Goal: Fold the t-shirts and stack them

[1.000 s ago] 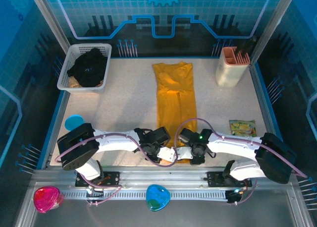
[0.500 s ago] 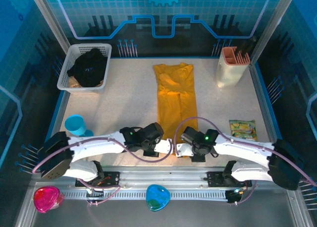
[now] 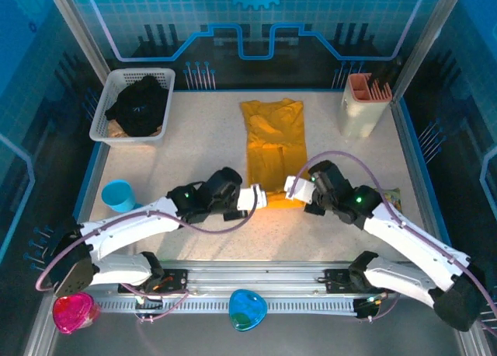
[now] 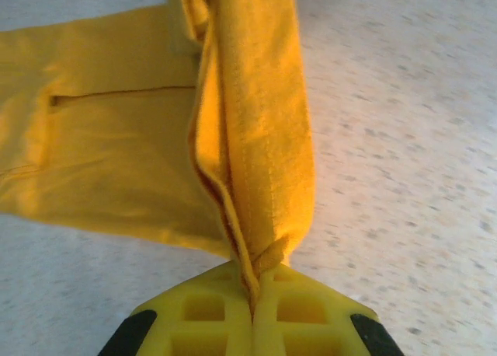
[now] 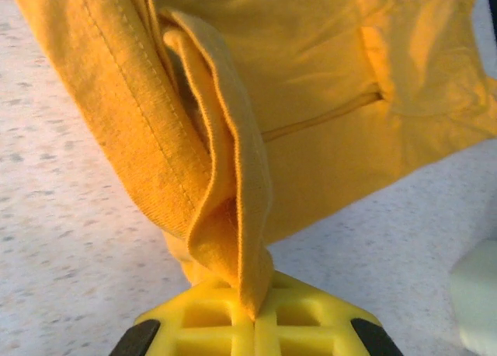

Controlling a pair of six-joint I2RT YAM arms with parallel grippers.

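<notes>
Your left tool (image 3: 256, 198) is closed on the near left corner of the golden-yellow t-shirt (image 3: 273, 142). In the left wrist view the yellow pads (image 4: 210, 313) meet with a bunched hem fold pinched in the seam between them (image 4: 252, 294), no gap visible. Your right tool (image 3: 291, 189) is the same on the near right corner: pads pressed together on a doubled hem (image 5: 255, 313), the stitched edge running up out of the pinch.

The shirt (image 4: 116, 162) lies as a long narrow strip down the middle of the surface (image 3: 194, 154), far end flat with sleeves tucked in. The near end is held between the two tools. From above you can't tell how high it is off the surface. In the right wrist view the cloth (image 5: 311, 76) rises from the pads and drapes back over the flat part.

The black t-shirt (image 3: 140, 103) is crumpled in the white mesh basket (image 3: 129, 139) at far left, its shape hard to read. Both wrist views cut the pads off at the bottom edge. The snack packet (image 3: 392, 197) near right is mostly hidden behind your right arm. The blue cup (image 3: 118, 195) sits near left, the pink-topped holder (image 3: 363, 107) far right.
</notes>
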